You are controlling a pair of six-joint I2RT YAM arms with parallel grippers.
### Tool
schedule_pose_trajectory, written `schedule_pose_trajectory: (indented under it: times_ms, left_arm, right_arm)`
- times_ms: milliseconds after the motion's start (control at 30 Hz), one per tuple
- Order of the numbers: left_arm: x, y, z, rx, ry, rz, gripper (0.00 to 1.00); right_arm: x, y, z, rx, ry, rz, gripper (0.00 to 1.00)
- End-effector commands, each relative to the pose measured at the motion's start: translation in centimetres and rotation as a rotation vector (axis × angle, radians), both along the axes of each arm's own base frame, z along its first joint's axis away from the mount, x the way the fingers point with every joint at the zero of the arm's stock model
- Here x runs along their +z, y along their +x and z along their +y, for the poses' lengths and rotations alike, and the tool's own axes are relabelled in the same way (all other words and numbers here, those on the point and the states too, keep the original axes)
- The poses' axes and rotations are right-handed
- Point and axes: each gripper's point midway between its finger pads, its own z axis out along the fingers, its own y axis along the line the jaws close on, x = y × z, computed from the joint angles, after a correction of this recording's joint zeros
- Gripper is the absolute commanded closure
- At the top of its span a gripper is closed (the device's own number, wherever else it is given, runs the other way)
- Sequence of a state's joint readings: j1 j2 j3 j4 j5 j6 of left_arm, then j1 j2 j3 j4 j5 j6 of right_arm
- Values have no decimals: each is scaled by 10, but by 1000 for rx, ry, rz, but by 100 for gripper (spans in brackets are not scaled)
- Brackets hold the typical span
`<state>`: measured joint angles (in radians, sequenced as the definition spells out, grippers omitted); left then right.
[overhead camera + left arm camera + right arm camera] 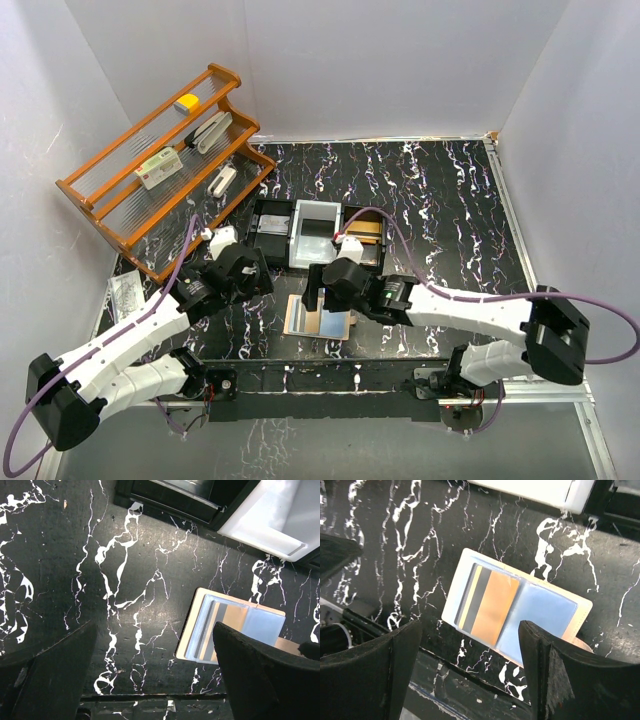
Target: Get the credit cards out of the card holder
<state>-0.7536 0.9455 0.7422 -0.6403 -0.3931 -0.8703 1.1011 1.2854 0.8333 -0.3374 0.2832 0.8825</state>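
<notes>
Near the front edge of the worktop [450, 200], the card holder [318, 318] lies opened flat, sleeves up, exposing the orange-brown card [495, 607] and blue-grey card [542, 615], neither drawn out yet. The right fingers [560, 670] hang spread and empty astride it, likely lining up a pinch. The left fingers [55, 675], wide and empty, hover alongside, perhaps to pin it, and beyond stands the three-compartment tray [272, 232].

The left arm [120, 345] reaches from the desk's [450, 200] near-left corner toward the middle. Its wrist is bent down. The left pincer [154, 626] faces the desk with jaws spread wide and nothing between them. The right arm [470, 310] stretches leftward along the near edge. The right pincer [470, 625] hangs over the near middle with jaws apart, gripping nothing.
</notes>
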Motion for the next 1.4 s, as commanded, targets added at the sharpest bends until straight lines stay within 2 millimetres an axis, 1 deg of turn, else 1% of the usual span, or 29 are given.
schedule_pose_trajectory:
  times_ms: [0,167,333,467,533,733,933,1100,1167,1233,1300,1367]
  left_arm:
    - [11,2,10,41,15,-26,1]
    - [11,1,12,57,7,-30,1]
    - [12,2,13,70,1,-34,1]
    - [16,4,15,80,8,-44,1]
    - [16,4,16,84,13,-46,1]
    - [17,3,18,90,19,-48,1]
    - [17,2,20,102,20,-48,1]
    - [16,2,19,97,12,-46,1]
    - [15,2,17,89,9,-45,1]
    - [15,2,16,85,13,-40,1]
    - [15,2,17,86,20,-36,1]
    - [15,1,18,86,22,-34,1]
  right_arm:
    - [2,2,17,-76,38,10,25]
    - [-21,-11,16,-123,-18,80,30]
    - [-34,-19,26,-93,-52,113,33]
    - [-40,-16,35,-96,-101,118,34]
    - [-43,-13,36,-108,-143,113,36]
    - [-47,0,34,-156,-241,81,40]
    - [-59,6,32,-178,-310,77,41]
    - [-92,2,30,-152,-394,121,41]
    - [-110,-3,20,-157,-467,155,40]
    - [-124,-8,8,-185,-540,184,41]
    - [-133,-12,-1,-195,-568,201,43]
    - [-133,-15,-2,-188,-541,207,47]
